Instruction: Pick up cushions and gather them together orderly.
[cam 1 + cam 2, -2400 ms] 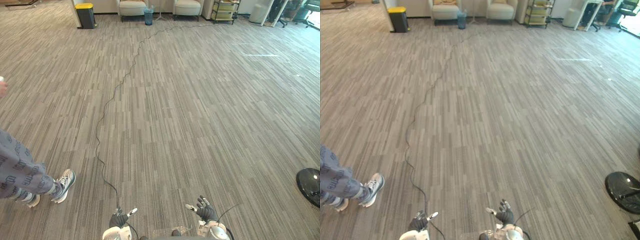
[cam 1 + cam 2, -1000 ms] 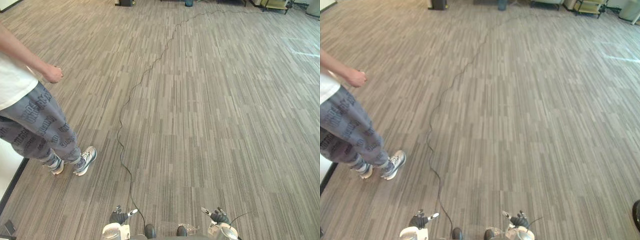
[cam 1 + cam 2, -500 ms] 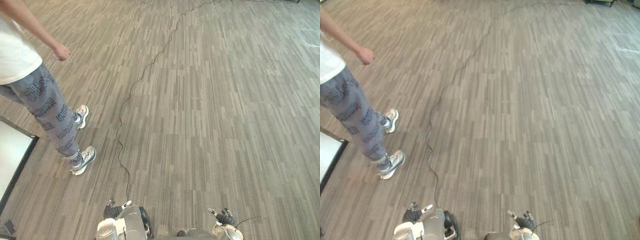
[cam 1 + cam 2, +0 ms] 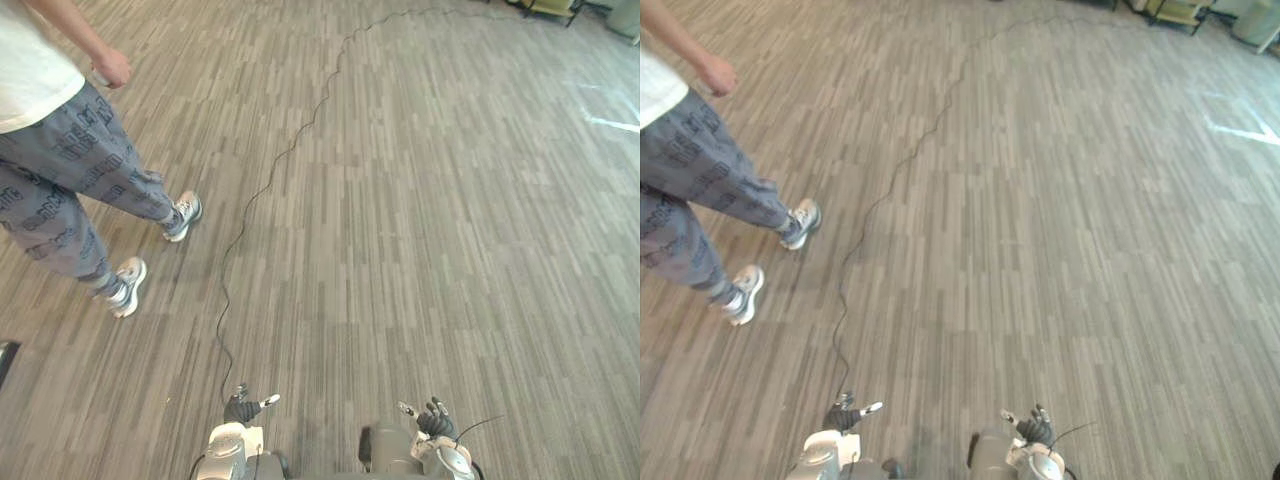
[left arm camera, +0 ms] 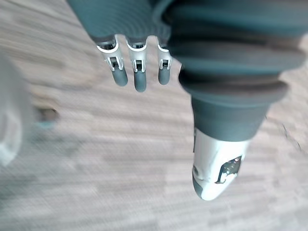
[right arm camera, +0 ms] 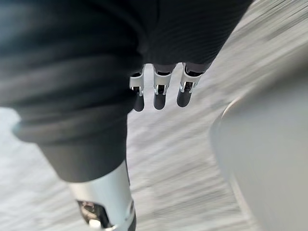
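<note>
Carpet (image 4: 450, 200) in thin grey stripes, flat and rough
Left hand (image 4: 242, 409) and right hand (image 4: 431, 421) hang low, silver dark-tipped fingers (image 5: 139, 79) straight, apart, holding nothing. Well past the left fingers: a person (image 4: 70, 170) in soft patterned trousers.

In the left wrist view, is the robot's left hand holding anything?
No, the left hand has its fingers relaxed and empty above the grey striped carpet floor.

Right hand (image 6: 160, 72), fingers (image 6: 185, 94) straight, over striped carpet (image 6: 183, 161).
</note>
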